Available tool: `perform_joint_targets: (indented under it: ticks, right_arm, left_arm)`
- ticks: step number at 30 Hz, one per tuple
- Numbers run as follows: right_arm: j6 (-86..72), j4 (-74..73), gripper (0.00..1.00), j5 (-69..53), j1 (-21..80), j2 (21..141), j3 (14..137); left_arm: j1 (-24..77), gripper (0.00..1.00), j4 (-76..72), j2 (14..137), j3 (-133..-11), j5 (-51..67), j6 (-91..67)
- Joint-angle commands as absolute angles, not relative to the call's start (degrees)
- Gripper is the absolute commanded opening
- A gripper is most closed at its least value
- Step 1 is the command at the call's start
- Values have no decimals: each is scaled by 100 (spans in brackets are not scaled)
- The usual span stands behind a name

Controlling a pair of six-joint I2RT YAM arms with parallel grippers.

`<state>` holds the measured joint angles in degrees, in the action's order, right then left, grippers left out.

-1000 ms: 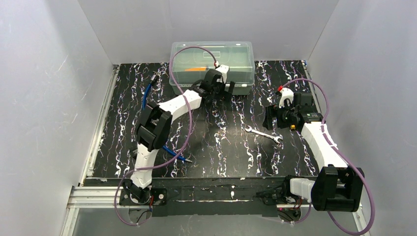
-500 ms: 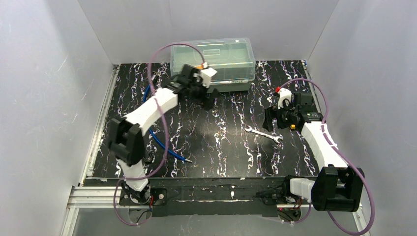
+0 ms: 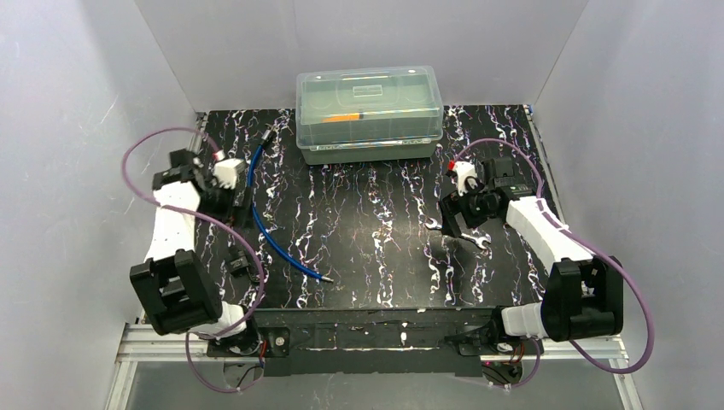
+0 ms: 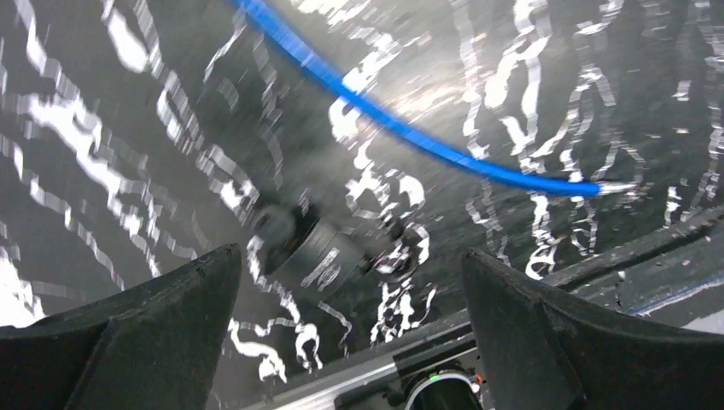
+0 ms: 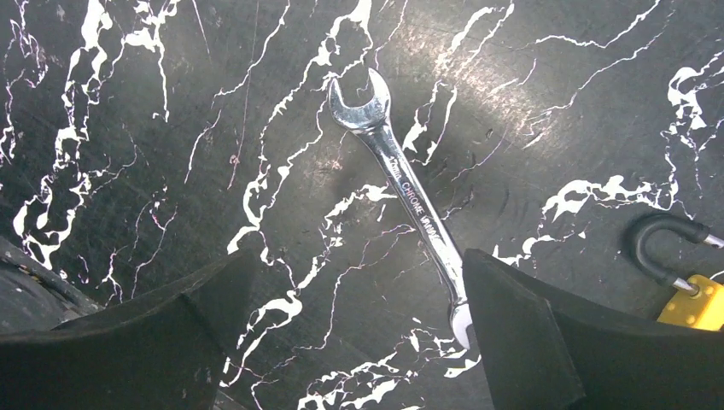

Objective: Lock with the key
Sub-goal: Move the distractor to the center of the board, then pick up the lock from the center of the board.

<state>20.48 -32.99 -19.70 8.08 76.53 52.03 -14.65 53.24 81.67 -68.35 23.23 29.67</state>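
Observation:
A small yellow padlock [image 5: 693,301] with a dark shackle lies at the right edge of the right wrist view; the right arm hides it in the top view. My right gripper [image 5: 357,256] [image 3: 457,218] is open and empty, low over the table. A silver wrench [image 5: 408,195] lies by its right finger. My left gripper [image 4: 350,256] [image 3: 229,205] is open and empty above a small black block [image 4: 318,248]. A small blurred shiny thing [image 4: 401,254] lies next to that block. I cannot tell if it is the key.
A blue cable [image 3: 265,224] [image 4: 410,137] runs down the left half of the black marbled table [image 3: 376,256]. A clear lidded box [image 3: 369,115] stands at the back middle. The wrench [image 3: 458,237] and black block [image 3: 239,265] also show in the top view. White walls enclose the table.

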Motion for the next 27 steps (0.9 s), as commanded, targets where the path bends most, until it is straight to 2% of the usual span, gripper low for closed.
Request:
perform_joint_targets:
  ticks: [1,8,15,21,23,27]
  right_arm:
    - [2057,-3224,100,-1802,923,7555,5360]
    - [2027,-3115,100,-1764,925,7437,5203]
    - [1975,-3009,100,-1769,923,7432,5071]
    - [1942,-2972,100,-1766,924,7555,5088]
    - [1950,-2990,100,-1728,924,7560,5090]
    - [1968,-3007,100,-1680,928,7560,5085]
  left_arm:
    - [-2338,99,5860,7767,-6220,1745,3336]
    - [-2428,96,4925,7398,-4953,1067,2581]
    - [-2366,93,4469,8211,-4903,710,2135]
    - [-2086,92,4020,8412,-4736,750,2077]
    - [-1972,88,3940,8481,-4731,870,2064]
    - [-1607,73,3905,8714,-4855,1279,2057]
